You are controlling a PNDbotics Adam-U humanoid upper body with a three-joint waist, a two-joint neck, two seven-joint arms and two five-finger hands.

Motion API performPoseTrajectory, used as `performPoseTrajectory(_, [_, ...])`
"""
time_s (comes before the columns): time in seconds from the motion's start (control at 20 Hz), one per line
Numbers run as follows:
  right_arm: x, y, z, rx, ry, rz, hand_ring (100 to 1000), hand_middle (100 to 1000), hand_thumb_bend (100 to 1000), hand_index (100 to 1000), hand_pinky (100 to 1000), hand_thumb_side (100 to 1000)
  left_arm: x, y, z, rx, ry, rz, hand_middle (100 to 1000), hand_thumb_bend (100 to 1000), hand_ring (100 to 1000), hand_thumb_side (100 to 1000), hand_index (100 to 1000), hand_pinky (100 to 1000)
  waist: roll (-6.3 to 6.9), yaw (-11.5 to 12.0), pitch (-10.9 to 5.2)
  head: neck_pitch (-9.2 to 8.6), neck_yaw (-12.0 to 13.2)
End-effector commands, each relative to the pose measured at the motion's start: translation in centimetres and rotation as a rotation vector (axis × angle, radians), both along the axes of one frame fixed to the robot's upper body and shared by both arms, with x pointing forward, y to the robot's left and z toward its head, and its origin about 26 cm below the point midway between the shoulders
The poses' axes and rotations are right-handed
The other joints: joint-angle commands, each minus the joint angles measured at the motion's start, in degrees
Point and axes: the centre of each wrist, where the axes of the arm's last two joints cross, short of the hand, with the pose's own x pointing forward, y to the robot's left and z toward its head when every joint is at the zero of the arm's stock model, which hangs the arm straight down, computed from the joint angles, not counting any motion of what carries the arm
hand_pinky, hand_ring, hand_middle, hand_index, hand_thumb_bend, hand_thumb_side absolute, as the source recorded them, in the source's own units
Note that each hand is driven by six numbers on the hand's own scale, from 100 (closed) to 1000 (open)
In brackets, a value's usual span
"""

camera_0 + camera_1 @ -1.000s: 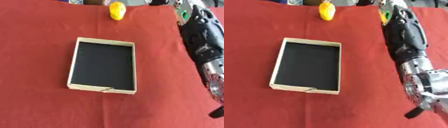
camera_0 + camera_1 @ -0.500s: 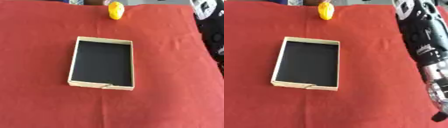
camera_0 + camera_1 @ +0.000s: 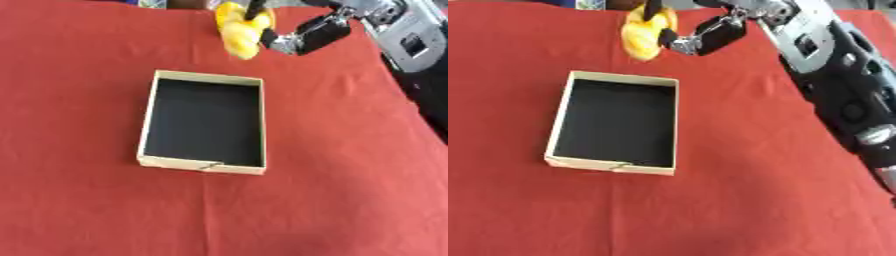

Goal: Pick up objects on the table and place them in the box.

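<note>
A yellow object, rounded and longish, hangs just beyond the far edge of the box, lifted off the red cloth. My right hand comes in from the upper right with its fingers curled round the yellow object. The box is a shallow cardboard tray with a black floor and pale walls, lying in the middle of the table with nothing inside. My left hand shows in neither view.
A red cloth covers the whole table. My right forearm stretches along the right side. At the far edge, small bits of other things peek in.
My right arm swung from the right side to the far middle and closed on the yellow object, which now sits nearer the box and off the cloth. The view has shifted too.
</note>
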Motion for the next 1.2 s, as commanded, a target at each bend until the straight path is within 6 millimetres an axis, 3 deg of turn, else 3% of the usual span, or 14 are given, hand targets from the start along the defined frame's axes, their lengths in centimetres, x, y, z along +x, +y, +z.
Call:
performPoseTrajectory(0.05, [-0.9,0.5,0.6,-0.036,-0.002,0.022,732,458,100,551,753,100,-0.3,0.1,0.6,0.006,-0.017,-0.001,689,100,841,720,812,838,0.28,-0.04,-1.79,0.44,0.35])
performPoseTrajectory(0.2, [-0.4,1.1,-0.8,-0.063,0.031,0.012,732,460,100,554,750,100,-0.3,0.1,0.5,0.001,-0.011,-0.003,688,100,841,708,811,837,0.25,0.05,-2.00,0.65,0.24])
performPoseTrajectory(0.5, [0.9,1.2,-5.7,-0.147,0.082,-0.054,749,466,100,563,760,115,-0.3,-0.1,0.2,-0.014,0.001,-0.009,686,100,841,713,809,838,0.07,0.49,-1.68,0.65,-0.17])
performPoseTrajectory(0.85, [1.3,1.8,-9.1,-0.176,0.116,-0.061,771,489,100,589,767,137,-0.2,-0.3,0.1,-0.025,0.004,-0.019,685,100,841,716,806,837,-0.13,0.91,-0.89,0.45,-0.53])
performPoseTrajectory(1.05, [1.3,1.7,-10.3,-0.229,0.119,-0.072,796,549,100,653,780,116,-0.2,-0.3,0.0,-0.029,0.008,-0.021,684,100,841,716,805,838,-0.16,1.03,-0.51,0.36,-0.54])
performPoseTrajectory(1.15, [1.2,1.5,-10.5,-0.246,0.110,-0.075,833,618,100,712,795,109,-0.2,-0.3,0.0,-0.030,0.009,-0.021,684,100,841,716,806,838,-0.14,1.06,-0.41,0.39,-0.50])
performPoseTrajectory(1.2, [1.2,1.5,-10.6,-0.254,0.104,-0.076,881,705,100,780,814,111,-0.2,-0.3,0.0,-0.030,0.009,-0.020,683,100,841,717,805,838,-0.12,1.05,-0.38,0.41,-0.49])
